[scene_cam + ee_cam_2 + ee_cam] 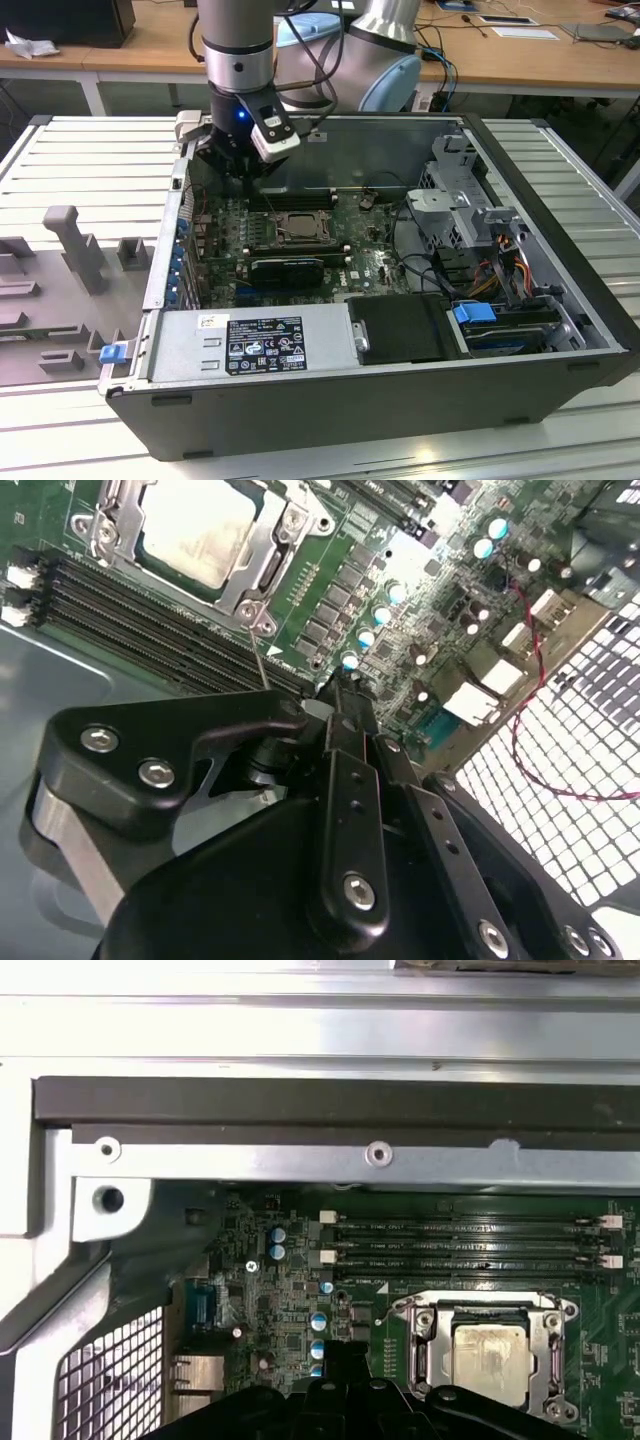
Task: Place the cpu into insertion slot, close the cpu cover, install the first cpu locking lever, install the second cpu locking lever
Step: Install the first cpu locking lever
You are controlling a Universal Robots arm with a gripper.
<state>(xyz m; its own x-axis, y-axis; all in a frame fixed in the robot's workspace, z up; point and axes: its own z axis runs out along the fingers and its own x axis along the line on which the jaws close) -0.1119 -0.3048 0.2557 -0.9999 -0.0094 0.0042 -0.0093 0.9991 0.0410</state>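
Note:
The cpu (489, 1354) lies in the insertion slot (300, 228), its pale metal top (195, 528) showing through the window of the cpu cover (420, 1332), which lies flat around it (283, 542). A thin wire lever (259, 662) sticks out from the socket corner toward the gripper. My gripper (342, 692) hangs above the motherboard, beside the socket on the exterior view's left (245, 168), fingers pressed together with nothing seen between them. In the first wrist view its dark tip (345, 1352) sits next to the socket frame.
Long black memory slots (470, 1242) run beside the socket. A black expansion card (287, 266) lies in front of it. The case walls (300, 1160), a perforated rear panel (560, 740), a drive cage (470, 200) and the power supply (250, 342) ring the board. Red wire (520, 710) crosses the panel.

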